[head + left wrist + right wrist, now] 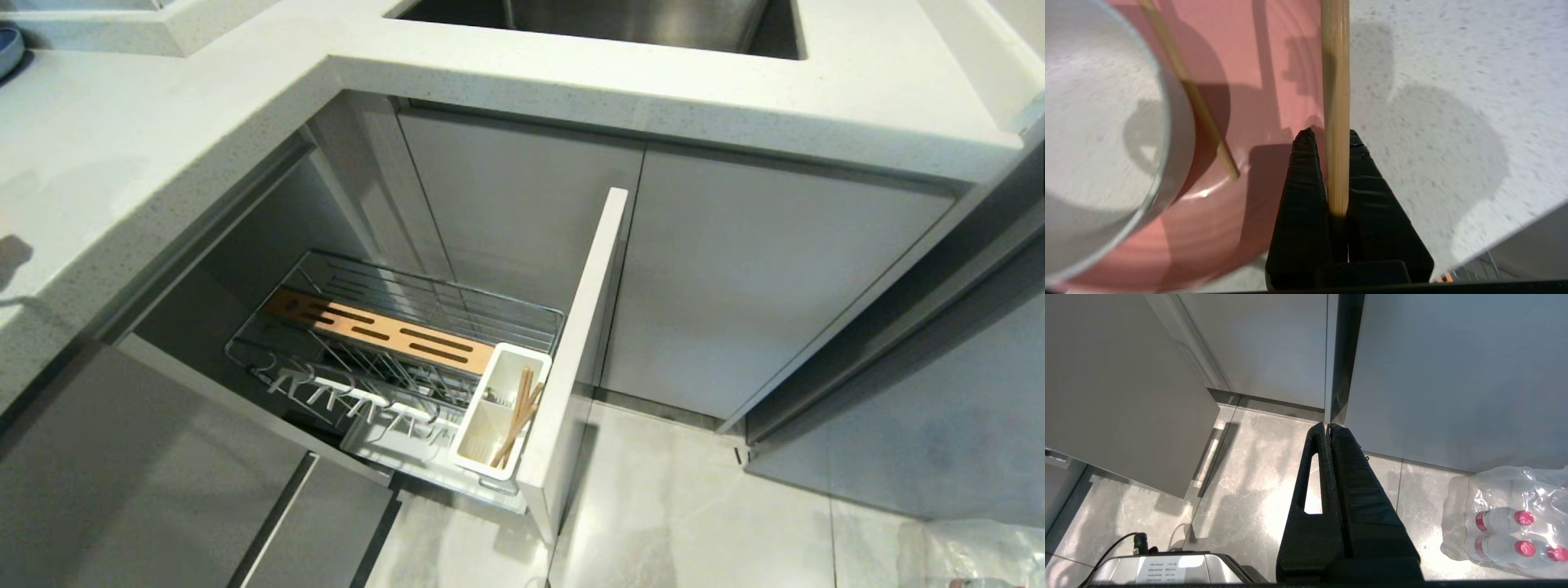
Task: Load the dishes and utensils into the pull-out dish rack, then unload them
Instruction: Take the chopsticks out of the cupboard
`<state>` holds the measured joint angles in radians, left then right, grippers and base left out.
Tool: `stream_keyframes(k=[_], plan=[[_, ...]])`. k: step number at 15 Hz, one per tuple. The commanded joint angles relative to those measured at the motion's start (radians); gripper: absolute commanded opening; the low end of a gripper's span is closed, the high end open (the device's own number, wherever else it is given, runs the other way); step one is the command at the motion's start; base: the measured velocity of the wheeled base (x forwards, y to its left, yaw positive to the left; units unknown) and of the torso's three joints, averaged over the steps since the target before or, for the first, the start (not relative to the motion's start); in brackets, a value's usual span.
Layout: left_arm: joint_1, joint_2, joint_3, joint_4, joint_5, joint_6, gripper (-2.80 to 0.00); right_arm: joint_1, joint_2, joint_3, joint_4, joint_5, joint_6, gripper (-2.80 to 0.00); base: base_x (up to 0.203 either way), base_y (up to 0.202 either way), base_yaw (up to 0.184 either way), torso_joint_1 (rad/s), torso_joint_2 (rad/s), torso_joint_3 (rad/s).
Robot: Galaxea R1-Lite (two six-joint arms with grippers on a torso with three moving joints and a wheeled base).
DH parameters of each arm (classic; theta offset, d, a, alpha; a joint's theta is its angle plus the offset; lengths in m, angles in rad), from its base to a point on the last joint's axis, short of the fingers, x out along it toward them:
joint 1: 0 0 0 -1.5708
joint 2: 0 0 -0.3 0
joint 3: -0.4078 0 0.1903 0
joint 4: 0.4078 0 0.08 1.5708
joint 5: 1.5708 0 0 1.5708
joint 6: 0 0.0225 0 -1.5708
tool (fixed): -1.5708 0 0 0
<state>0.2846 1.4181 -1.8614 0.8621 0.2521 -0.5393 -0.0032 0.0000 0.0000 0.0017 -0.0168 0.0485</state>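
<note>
Left gripper (1329,136): clamped on one chopstick (1335,102), stick running straight out past the tips, over the counter (1453,81). Off to one side of the jaws: pink bowl (1274,61), second chopstick (1188,85) lying loose across it, tip down inside. Past that, edge of a pale bowl (1098,134) overlapping the pink one. Counter edge and a sliver of rack just behind the gripper, at the frame corner.

Head view, neither arm visible: rack (392,343) pulled out under the counter, bamboo strip (384,331) across it, white cup (498,416) at the door (580,351) end, wooden sticks (518,416) leaning in the cup. Sink (604,20) up top.

Right gripper (1329,426): jaws closed on nothing, hanging above the floor (1249,465), pointing at the cabinet fronts (1453,375). Shrink-wrapped bottles (1506,522) on the floor beside it, robot base (1167,569) behind it.
</note>
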Motion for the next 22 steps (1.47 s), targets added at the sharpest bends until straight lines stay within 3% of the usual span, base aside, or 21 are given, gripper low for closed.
stream_keyframes(k=[1,3,14,15,22], plan=[[0.048,0.058,-0.012,0.002,-0.049,0.003,-2.8,0.0,0.0,0.002,0.0,0.0,0.001,-2.8,0.0,0.0,0.0,0.0,0.0,0.0],[0.074,0.077,-0.019,0.002,-0.101,0.007,-2.8,0.0,0.0,0.002,0.0,0.0,0.001,-2.8,0.0,0.0,0.0,0.0,0.0,0.0],[0.122,0.09,-0.019,0.0,-0.106,0.005,-2.8,0.0,0.0,0.002,0.0,0.0,0.001,-2.8,0.0,0.0,0.0,0.0,0.0,0.0],[0.123,0.088,-0.021,0.0,-0.106,0.005,0.0,0.0,0.0,0.002,0.0,0.0,0.001,-2.8,0.0,0.0,0.0,0.0,0.0,0.0],[0.131,0.077,-0.027,-0.001,-0.105,0.004,0.0,0.0,0.0,0.002,0.0,0.0,0.001,-2.8,0.0,0.0,0.0,0.0,0.0,0.0]])
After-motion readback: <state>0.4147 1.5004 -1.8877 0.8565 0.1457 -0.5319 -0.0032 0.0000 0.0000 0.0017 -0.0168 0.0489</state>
